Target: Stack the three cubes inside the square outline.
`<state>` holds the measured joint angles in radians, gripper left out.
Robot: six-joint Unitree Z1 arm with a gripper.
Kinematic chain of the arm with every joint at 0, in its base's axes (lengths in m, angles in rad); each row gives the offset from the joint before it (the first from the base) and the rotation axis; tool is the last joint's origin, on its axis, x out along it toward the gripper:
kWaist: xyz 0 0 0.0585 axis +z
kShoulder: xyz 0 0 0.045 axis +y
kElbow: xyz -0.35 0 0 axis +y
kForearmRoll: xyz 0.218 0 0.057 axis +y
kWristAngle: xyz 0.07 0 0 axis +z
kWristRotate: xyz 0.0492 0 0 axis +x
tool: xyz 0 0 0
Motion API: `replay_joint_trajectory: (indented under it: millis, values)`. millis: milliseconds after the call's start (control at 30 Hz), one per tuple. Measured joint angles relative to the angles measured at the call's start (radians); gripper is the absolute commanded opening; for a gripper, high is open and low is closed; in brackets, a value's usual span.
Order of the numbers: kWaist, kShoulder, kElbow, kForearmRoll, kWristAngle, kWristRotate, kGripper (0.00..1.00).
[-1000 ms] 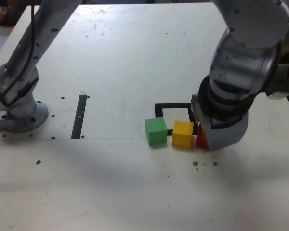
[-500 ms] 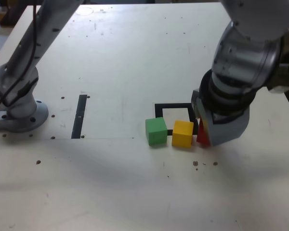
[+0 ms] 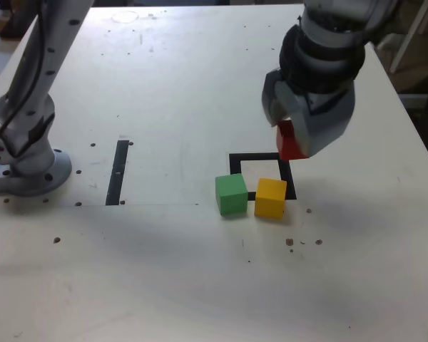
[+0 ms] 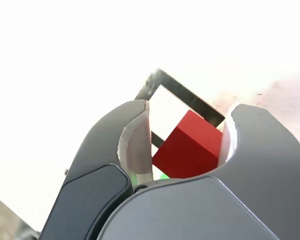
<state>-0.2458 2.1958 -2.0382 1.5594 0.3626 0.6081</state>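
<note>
I see my tool (image 3: 291, 140) clamped on the red cube (image 3: 290, 141) — held off the table (image 3: 200, 92), over the square outline (image 3: 261, 173). Green cube (image 3: 231, 194) and yellow cube (image 3: 270, 197) sit side by side at the outline's near edge.

In the exterior view, two cubes (image 3: 251, 195) sit side by side at the square outline's (image 3: 235, 161) near edge, a third (image 3: 291, 141) above its right side.

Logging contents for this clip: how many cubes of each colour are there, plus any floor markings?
Red cube: 1, held in the gripper
Yellow cube: 1
Green cube: 1
Square outline: 1
Black strip: 1
Total: 5 (3 cubes, 2 markings)
</note>
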Motion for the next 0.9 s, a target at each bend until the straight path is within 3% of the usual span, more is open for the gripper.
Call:
replay_joint_trajectory:
  millis: [400, 900]
  values:
    - [0.084, -0.011, 0.065, 0.006, -0.108, -0.228, 0.33]
    - [0.178, 0.012, 0.163, -0.010, -0.160, -0.633, 0.33]
